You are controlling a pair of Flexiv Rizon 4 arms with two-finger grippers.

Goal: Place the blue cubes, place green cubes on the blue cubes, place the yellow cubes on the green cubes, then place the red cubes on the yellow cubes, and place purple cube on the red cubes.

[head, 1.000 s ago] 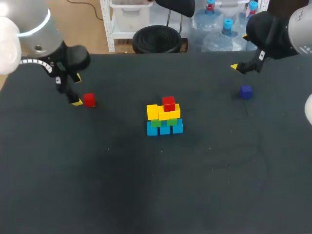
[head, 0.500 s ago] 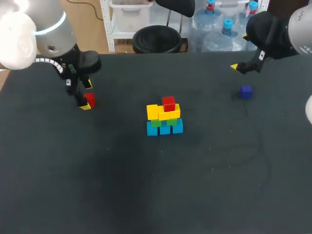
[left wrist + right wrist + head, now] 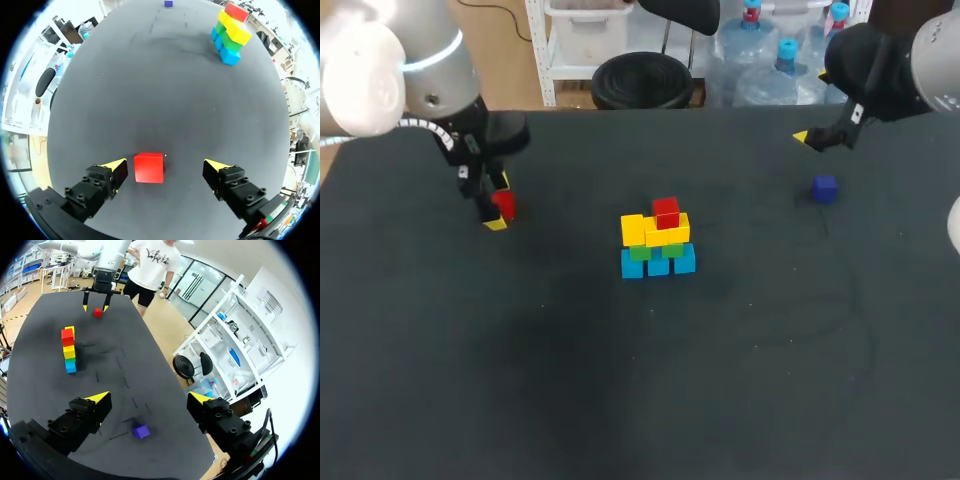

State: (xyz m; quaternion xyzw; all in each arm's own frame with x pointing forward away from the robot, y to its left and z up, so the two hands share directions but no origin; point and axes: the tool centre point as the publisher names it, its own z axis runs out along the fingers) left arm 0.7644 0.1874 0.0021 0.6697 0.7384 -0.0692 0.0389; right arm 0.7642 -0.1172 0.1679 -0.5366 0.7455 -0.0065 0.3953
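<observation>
Left arm (image 3: 425,85) swings in over loose red cube (image 3: 503,204). Left gripper (image 3: 166,166), a second ago off to cube's far side from stack, now straddles cube: fingers spread, one yellow tip just beside cube, other tip well apart.

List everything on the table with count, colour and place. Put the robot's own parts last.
table: one, black, bears everything below.
blue cubes: three, blue, bottom row of the stack at mid-table.
green cubes: two showing, green, on the blue cubes.
yellow cubes: at least two, yellow, on the green cubes.
stacked red cube: one, red, top of the stack.
loose red cube: one, red, on the table at the left side.
purple cube: one, purple, alone at the right side.
left gripper: one, black with yellow tips, open, fingers either side of the loose red cube.
right gripper: one, same colours, open, near the purple cube.
</observation>
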